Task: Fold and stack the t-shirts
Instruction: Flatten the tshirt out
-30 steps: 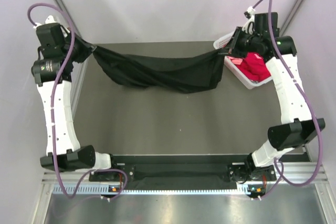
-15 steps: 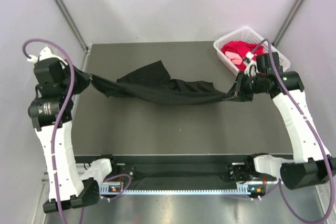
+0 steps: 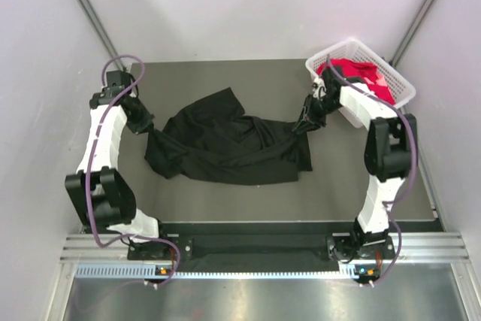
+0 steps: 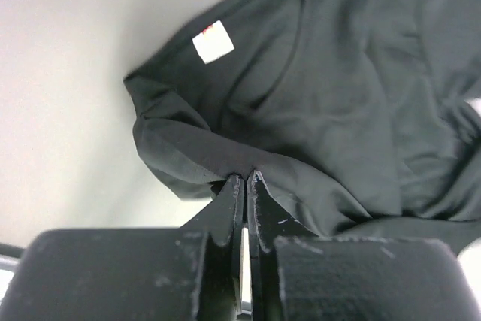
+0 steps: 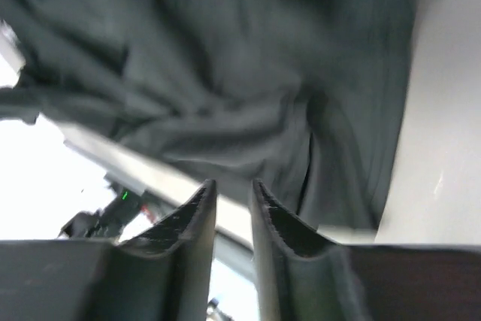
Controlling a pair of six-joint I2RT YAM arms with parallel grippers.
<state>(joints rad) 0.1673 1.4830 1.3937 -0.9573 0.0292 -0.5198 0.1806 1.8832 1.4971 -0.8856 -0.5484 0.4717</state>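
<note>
Left fingers (image 4: 231, 202) pinch t-shirt (image 4: 338, 95); right fingers (image 5: 197, 216) seemingly ajar.

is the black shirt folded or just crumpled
Not folded: the black t-shirt lies crumpled on the table, wrinkled and uneven in outline, with the left end effector pinching one edge.

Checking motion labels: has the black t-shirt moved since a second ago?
Yes. The black t-shirt shifted away from the far edge of the table, toward its near edge.
</note>
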